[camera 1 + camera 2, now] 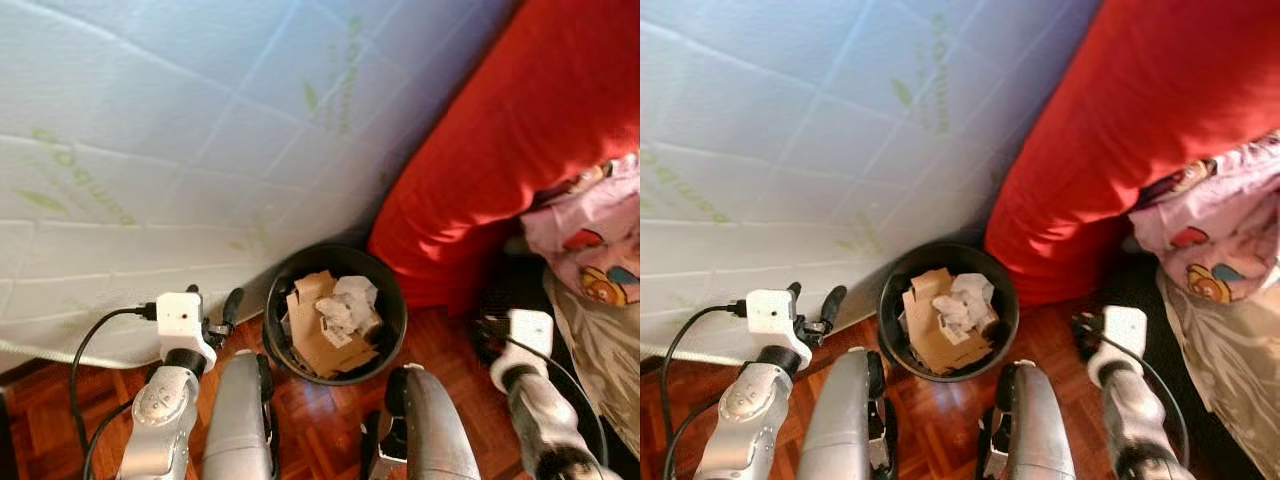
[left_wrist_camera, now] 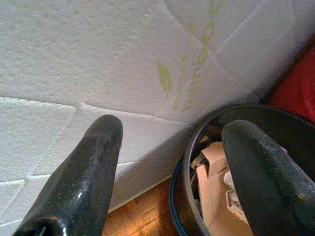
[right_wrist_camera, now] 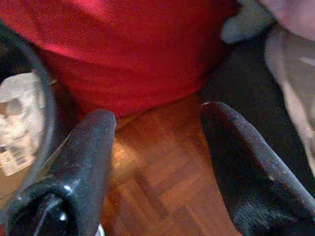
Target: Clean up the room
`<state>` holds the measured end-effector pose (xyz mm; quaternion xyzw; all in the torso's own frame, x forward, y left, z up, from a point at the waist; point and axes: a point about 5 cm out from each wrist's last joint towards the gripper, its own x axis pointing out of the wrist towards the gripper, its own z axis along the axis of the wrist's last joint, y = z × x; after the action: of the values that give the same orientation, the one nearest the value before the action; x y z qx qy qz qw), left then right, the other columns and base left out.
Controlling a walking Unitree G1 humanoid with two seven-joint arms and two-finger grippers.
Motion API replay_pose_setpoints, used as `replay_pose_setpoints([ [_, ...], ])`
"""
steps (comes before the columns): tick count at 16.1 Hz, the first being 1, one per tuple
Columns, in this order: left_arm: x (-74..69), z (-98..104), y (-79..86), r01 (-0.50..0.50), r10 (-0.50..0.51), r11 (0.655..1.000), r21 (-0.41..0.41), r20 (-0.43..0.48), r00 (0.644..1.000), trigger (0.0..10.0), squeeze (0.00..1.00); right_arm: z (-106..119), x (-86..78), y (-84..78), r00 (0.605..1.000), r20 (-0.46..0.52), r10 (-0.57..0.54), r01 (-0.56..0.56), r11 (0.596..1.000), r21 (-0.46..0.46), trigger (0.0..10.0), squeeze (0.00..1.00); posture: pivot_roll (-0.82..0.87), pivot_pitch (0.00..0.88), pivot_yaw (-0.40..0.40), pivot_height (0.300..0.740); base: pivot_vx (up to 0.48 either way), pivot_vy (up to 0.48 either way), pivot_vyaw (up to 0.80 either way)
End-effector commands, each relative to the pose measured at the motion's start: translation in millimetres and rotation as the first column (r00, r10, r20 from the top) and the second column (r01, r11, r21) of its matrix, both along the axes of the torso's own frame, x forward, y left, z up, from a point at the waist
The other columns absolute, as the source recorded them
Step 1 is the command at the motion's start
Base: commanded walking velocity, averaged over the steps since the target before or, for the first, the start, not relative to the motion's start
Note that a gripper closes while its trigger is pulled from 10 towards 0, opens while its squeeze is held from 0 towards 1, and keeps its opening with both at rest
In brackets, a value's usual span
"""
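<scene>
A round black bin (image 1: 335,251) stands on the wooden floor against the mattress, holding brown cardboard (image 1: 312,340) and crumpled white paper (image 1: 350,300). My left gripper (image 1: 212,300) is open and empty just left of the bin; in the left wrist view its fingers (image 2: 93,162) frame the mattress side and the bin's wall (image 2: 290,123). My right gripper (image 1: 1082,326) hovers to the right of the bin, low over the floor. It is open and empty (image 3: 157,147), facing the red cover, with the bin's rim (image 3: 42,83) at one side.
A white quilted mattress (image 1: 180,150) with green leaf print leans across the back and left. A red cover (image 1: 500,130) bulges at the right, a cartoon-print cloth (image 1: 600,230) and silvery fabric (image 1: 600,370) beside it. Wooden parquet floor (image 1: 330,420) lies below.
</scene>
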<state>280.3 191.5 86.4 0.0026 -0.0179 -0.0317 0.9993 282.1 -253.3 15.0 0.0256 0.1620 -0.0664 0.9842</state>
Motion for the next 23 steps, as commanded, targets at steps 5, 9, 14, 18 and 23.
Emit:
replay_pose_setpoints([
  [5, -3.7, -20, 11.4, -0.023, 0.023, 1.000, -0.007, -0.063, 0.998, 10.0, 0.00, -13, -18.3, 5.9, 0.998, 0.038, -0.044, 0.043, 0.998, 0.050, 10.0, 0.00, 0.15, 0.222, -0.014, 0.613, 0.000, 0.000, 0.00],
  [9, -4.8, -33, 17.9, -0.041, 0.040, 0.999, -0.004, -0.104, 0.994, 10.0, 0.00, -29, -19.8, 39.0, 0.999, -0.048, 0.016, -0.010, 0.994, 0.107, 10.0, 0.00, 0.16, 0.190, -0.016, 0.658, 0.000, 0.000, 0.00],
  [14, -14.2, -59, 31.8, -0.104, 0.096, 0.994, -0.026, -0.208, 0.973, 10.0, 0.00, -47, -34.5, 48.5, 0.981, -0.172, 0.091, -0.080, 0.994, 0.067, 10.0, 0.00, 0.16, 0.170, -0.014, 0.718, 0.000, 0.000, 0.00],
  [18, -30.3, -94, 36.8, -0.157, 0.136, 0.987, -0.026, -0.373, 0.918, 10.0, 0.00, -53, -41.3, 43.2, 0.972, -0.232, 0.033, -0.019, 0.998, 0.062, 10.0, 0.00, 0.14, 0.100, -0.010, 0.740, 0.000, 0.000, 0.00],
  [23, -54.7, -131, 29.8, -0.182, 0.127, 0.983, -0.031, -0.599, 0.791, 10.0, 0.00, -71, -61.2, 43.4, 0.928, -0.371, -0.037, 0.065, 0.996, 0.062, 10.0, 0.00, 0.12, 0.000, 0.001, 0.740, 0.000, 0.000, 0.00],
])
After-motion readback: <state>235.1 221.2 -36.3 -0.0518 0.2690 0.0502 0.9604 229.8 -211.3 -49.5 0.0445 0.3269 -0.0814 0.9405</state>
